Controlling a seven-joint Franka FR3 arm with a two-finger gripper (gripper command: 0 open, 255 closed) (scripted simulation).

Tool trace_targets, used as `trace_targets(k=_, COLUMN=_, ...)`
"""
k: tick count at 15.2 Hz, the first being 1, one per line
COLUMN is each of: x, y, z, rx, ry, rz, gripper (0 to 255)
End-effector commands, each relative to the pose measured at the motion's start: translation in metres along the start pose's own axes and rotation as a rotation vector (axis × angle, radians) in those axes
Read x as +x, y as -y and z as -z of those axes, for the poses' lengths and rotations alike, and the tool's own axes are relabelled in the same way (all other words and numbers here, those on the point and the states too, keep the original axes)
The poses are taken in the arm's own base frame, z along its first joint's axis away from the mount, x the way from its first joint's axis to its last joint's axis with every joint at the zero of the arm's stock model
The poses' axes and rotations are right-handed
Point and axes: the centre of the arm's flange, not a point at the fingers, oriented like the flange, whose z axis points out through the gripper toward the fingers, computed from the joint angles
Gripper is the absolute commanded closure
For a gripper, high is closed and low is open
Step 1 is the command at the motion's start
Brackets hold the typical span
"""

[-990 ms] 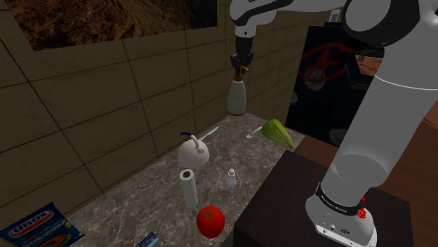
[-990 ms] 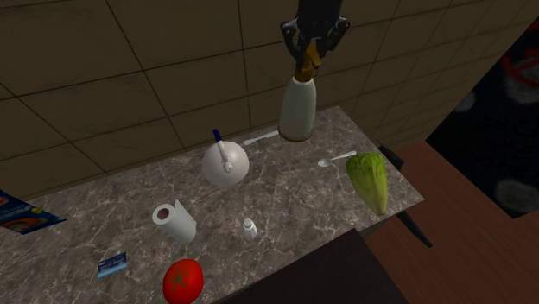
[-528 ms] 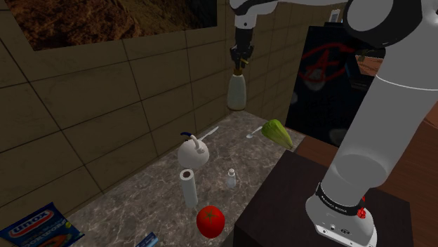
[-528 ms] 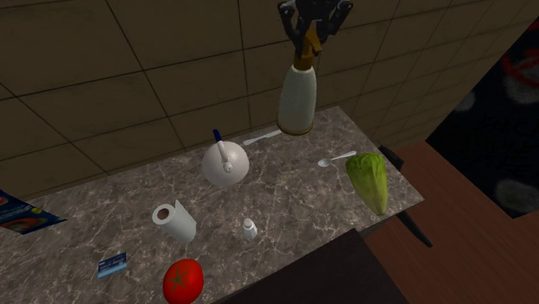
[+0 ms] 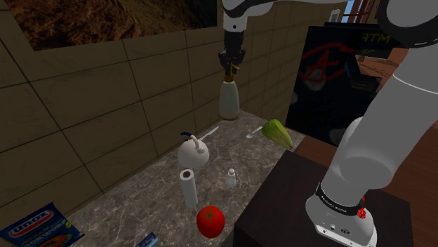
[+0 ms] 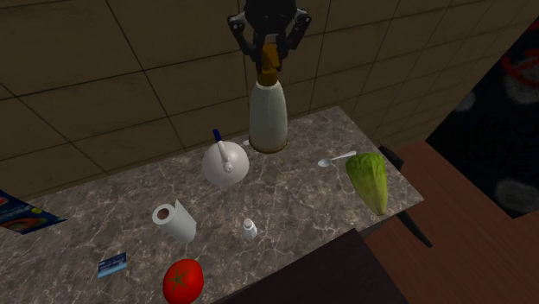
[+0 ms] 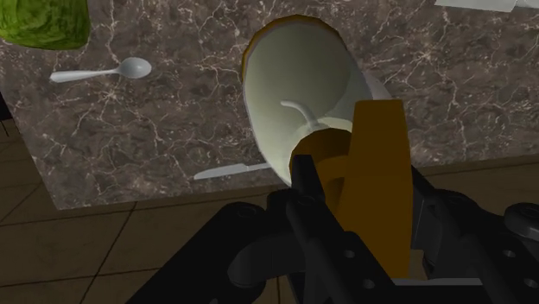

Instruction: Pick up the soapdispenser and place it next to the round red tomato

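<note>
Second exterior view: gripper (image 6: pixel 269 53) clasps soap dispenser (image 6: pixel 269 117) above counter (image 6: pixel 302 186), near the tiled wall (image 6: pixel 129 78).

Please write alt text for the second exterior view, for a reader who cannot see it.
A black gripper holds a pale soap dispenser by its brown pump, upright over a marbled counter. On it are a white teapot, a paper roll, a small bottle, a spoon, a lettuce and a red tomato.

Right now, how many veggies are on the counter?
2: the red tomato near the paper roll, and the green lettuce beside the spoon. I see nothing hiding more.
</note>
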Motion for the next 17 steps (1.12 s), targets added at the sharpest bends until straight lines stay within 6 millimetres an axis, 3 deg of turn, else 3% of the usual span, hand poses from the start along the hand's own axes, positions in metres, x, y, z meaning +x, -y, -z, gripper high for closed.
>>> trace_targets(k=1, x=-0.011, y=0.024, z=0.004, rx=-0.001, ry=-0.001, rz=-0.002, gripper=255)
trace_targets(k=17, x=-0.085, y=0.222, z=0.006, rx=-0.001, ry=-0.001, rz=-0.002, gripper=255)
